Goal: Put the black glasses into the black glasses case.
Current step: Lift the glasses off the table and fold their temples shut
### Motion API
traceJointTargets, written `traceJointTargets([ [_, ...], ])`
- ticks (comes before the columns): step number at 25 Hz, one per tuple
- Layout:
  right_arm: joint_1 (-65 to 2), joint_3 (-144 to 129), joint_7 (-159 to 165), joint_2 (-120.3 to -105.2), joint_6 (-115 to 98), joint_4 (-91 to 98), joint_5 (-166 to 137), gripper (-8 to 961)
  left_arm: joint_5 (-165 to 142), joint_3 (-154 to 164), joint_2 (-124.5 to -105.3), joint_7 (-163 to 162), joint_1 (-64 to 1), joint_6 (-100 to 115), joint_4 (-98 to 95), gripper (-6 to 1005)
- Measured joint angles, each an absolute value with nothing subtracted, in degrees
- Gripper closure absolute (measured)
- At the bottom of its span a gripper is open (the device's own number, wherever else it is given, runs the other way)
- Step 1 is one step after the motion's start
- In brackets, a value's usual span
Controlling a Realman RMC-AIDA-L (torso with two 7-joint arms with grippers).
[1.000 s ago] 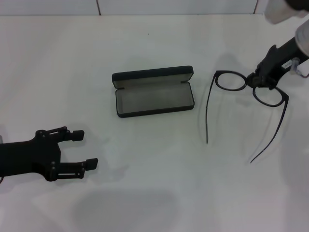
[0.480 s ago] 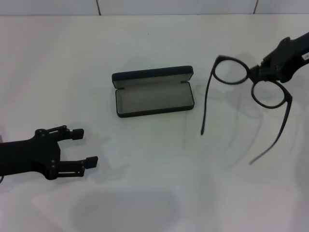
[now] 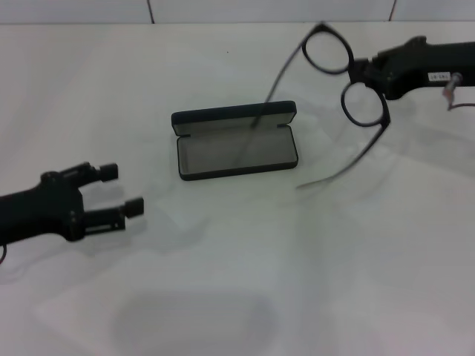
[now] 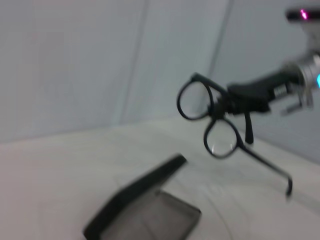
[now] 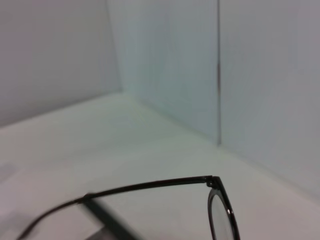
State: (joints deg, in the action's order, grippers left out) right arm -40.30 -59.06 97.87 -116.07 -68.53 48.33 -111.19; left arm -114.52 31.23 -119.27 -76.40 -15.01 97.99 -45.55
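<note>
Fingers of the left tool (image 3: pixel 128 191) stand wide apart with nothing between them, low over the near-left part of the white worktop (image 3: pixel 237 282); compared with a second ago it has risen a little, moved toward the far edge and tilted, though it remains well apart from everything else. Next along, the black glasses case (image 3: pixel 236 140) lies open in the middle of the worktop, lid hinged back on its far side, grey lining bare, and it has not shifted. Above and to the right of it hang the black glasses (image 3: pixel 347 78), and here is the real change: a second ago they sat low, right of the case, with both temple arms trailing toward the near edge; now they have been lifted and carried leftward, the frame turned so one lens sits farther off than the other, one temple arm crossing over the open case and the other slanting down over the worktop beside it. The left wrist view confirms the glasses (image 4: pixel 210 120) are clear of the surface, above the case (image 4: pixel 145 202). At far right, the right tool (image 3: pixel 369 73) is clamped on the bridge between the lenses. By my reading, transport is nearly done; the temples are still spread, so lowering them cleanly into the tray looks like the tricky part.
</note>
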Motion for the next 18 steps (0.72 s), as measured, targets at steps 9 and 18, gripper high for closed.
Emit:
traceJointTargets([
  [9, -35.09, -67.80, 84.95, -116.12, -62.83, 48.20, -92.02, 903, -111.02, 28.97, -119.32, -76.37, -15.24, 97.65, -43.53, 114],
  [18, -33.54, -68.32, 78.99, -116.03, -65.95, 47.63, -83.86, 903, -102.65, 28.90, -119.27, -80.32, -15.35, 97.66, -41.48, 113],
])
